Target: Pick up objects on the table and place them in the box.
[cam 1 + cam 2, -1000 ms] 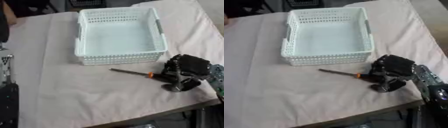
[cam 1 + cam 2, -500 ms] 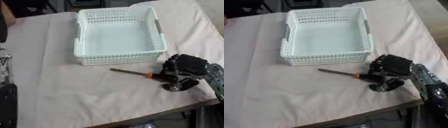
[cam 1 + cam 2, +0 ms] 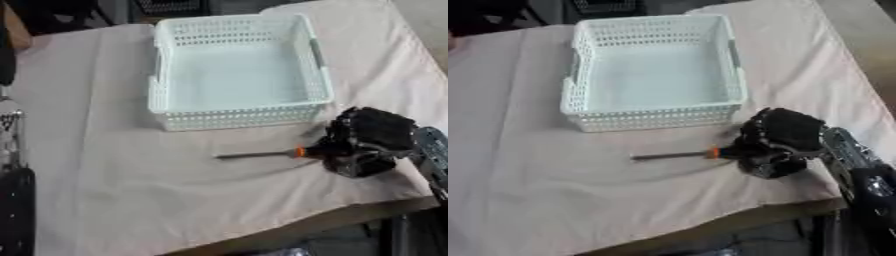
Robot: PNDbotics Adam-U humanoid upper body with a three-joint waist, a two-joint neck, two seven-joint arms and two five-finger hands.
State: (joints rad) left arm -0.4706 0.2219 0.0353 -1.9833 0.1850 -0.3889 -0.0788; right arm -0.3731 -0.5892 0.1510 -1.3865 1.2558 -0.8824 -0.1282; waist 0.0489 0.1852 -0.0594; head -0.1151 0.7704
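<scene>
A screwdriver (image 3: 262, 154) with a dark metal shaft and an orange collar lies in front of the basket, its tip pointing left. My right hand (image 3: 366, 141) is at its handle end, fingers curled round the black handle, which is hidden inside the hand. The white perforated basket (image 3: 236, 116) stands behind it on the table and holds nothing. My left hand does not show in either view.
A beige cloth (image 3: 105, 175) covers the table. The table's front edge (image 3: 289, 230) runs just below my right hand. A dark part of the robot (image 3: 13, 200) shows along the left border.
My right hand has shifted slightly left and closed more tightly round the screwdriver's handle. The screwdriver has turned, its tip swinging toward the table's front edge.
</scene>
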